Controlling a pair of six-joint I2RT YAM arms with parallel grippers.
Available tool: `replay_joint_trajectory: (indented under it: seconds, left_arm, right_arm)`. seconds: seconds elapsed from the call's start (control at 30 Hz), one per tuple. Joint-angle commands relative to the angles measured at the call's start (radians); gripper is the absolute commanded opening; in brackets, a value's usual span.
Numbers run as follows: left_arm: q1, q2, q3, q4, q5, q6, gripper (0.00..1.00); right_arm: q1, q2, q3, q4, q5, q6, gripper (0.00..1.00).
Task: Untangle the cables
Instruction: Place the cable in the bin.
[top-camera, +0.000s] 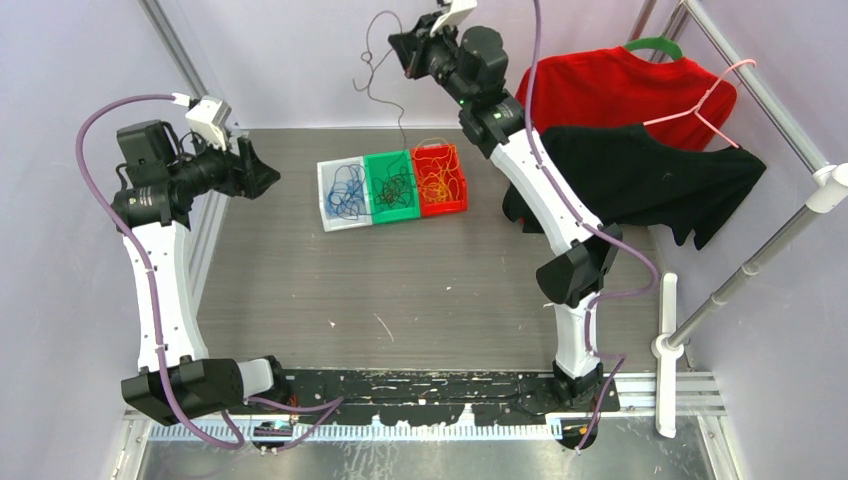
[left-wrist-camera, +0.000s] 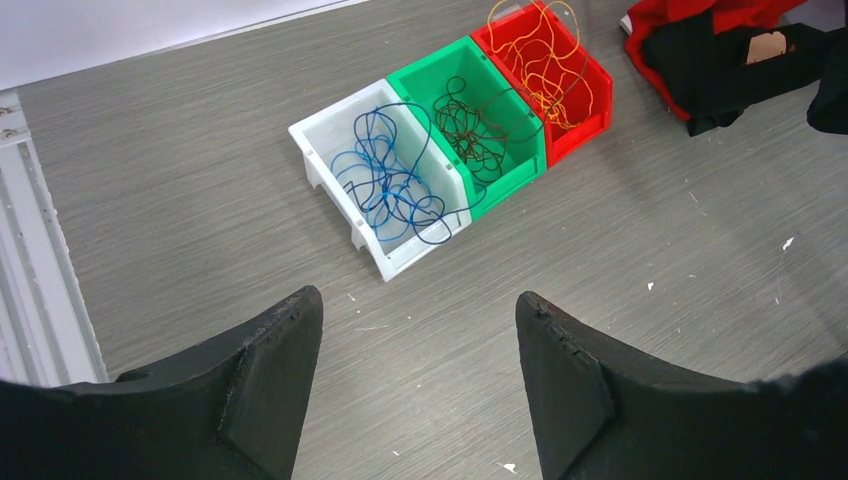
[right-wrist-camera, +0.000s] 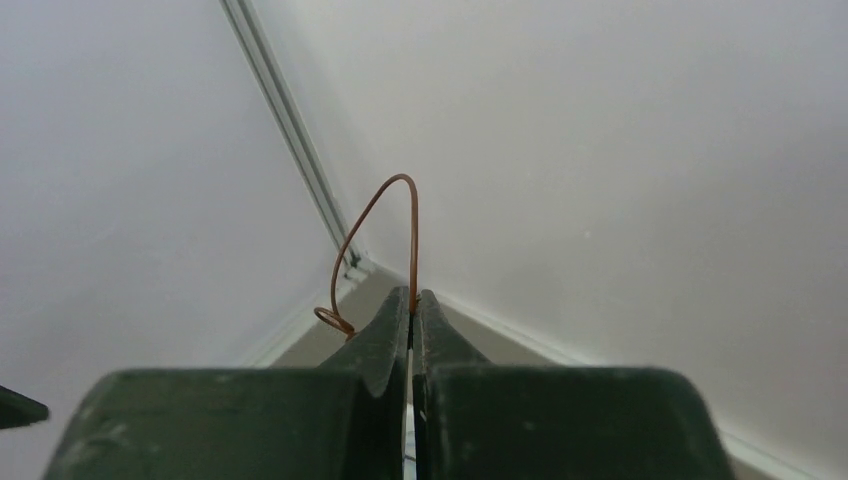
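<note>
Grey wood-grain tabletop (top-camera: 400, 290), white walls all round. Three bins in a row toward the far side: white bin (left-wrist-camera: 318, 150) on the left, green bin (left-wrist-camera: 420, 75) in the middle, red bin (left-wrist-camera: 598, 72) on the right.

- Blue cable (left-wrist-camera: 385, 185) sits in the white bin, orange cable (left-wrist-camera: 545, 60) in the red one. The bulk of the dark brown cable (left-wrist-camera: 470, 130) is clumped in the green one.
- Right arm (top-camera: 520, 160) is raised high over the far edge. Right jaws are pressed fully together on one strand of the brown cable, which arches out past the tips in the right wrist view (right-wrist-camera: 404, 177). From above, that strand hangs down in loose curls toward the green bin.
- Left arm (top-camera: 160, 260) hovers at the left, well apart from the bins. Left jaws are spread wide with nothing between them.

Risks as I judge them:
- The wire is very thin, so the pinch may not hold. A tug from the clump below could slide it out.
- One blue loop overhangs into the green bin, and a brown strand reaches toward the red one. Lifting higher could drag a neighbouring cable along.
- If the clump catches on the rim, the light bin may tip or shift.
- The left jaws have a poor target in a swinging strand and could close on air.
</note>
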Motion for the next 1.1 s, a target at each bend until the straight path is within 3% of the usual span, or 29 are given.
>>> replay_joint_trajectory:
  seconds: [0.0,0.47,1.07]
  left_arm:
    - [0.014,-0.012,0.002,0.057,0.033,-0.007,0.71]
    - [0.028,-0.008,-0.001,0.065,0.048,-0.011,0.72]
    - [0.037,0.003,-0.003,0.087,0.072,-0.062,0.71]
  right_arm:
    - [-0.004,-0.038,-0.135,0.079,0.007,-0.008,0.01]
    - [0.003,-0.025,-0.397,-0.016,0.082,-0.149,0.01]
    - [0.095,0.208,-0.333,-0.223,0.197,-0.152,0.01]
